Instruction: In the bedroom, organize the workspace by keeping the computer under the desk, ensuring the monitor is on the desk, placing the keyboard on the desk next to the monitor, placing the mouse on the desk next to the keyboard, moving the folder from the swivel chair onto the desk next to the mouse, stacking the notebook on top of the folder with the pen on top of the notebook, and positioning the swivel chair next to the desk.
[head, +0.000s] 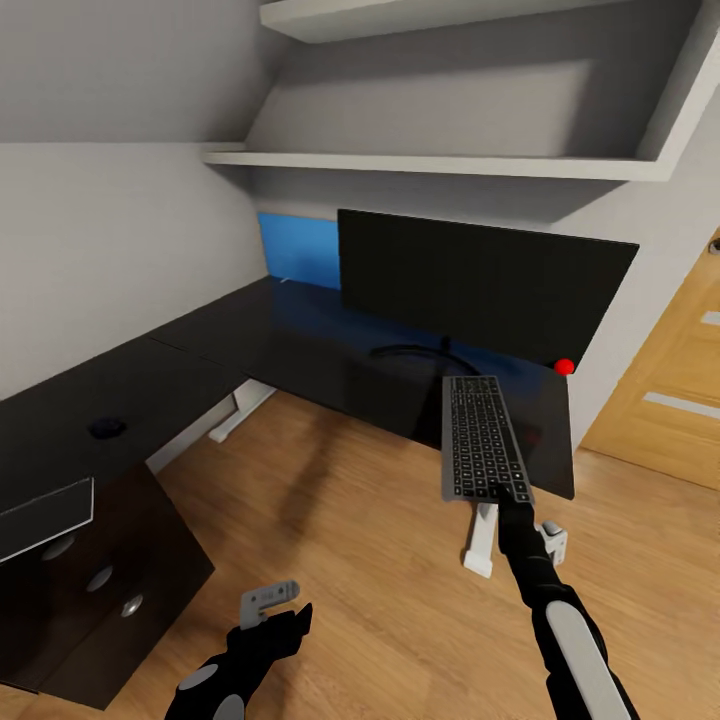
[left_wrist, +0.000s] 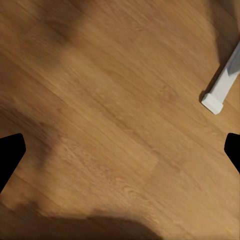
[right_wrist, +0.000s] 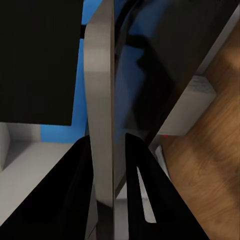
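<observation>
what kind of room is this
Probably a home office corner under a sloped ceiling: an L-shaped black desk holds a wide monitor, white wall shelves hang above, and the right gripper holds a keyboard.

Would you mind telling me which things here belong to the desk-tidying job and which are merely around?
Job:
- keyboard, held in the right tool
- monitor, on the desk
- mouse, on the desk's left wing
- notebook, near the mouse

Around:
- shelves
- blue panel
- door
- left tool, open
</observation>
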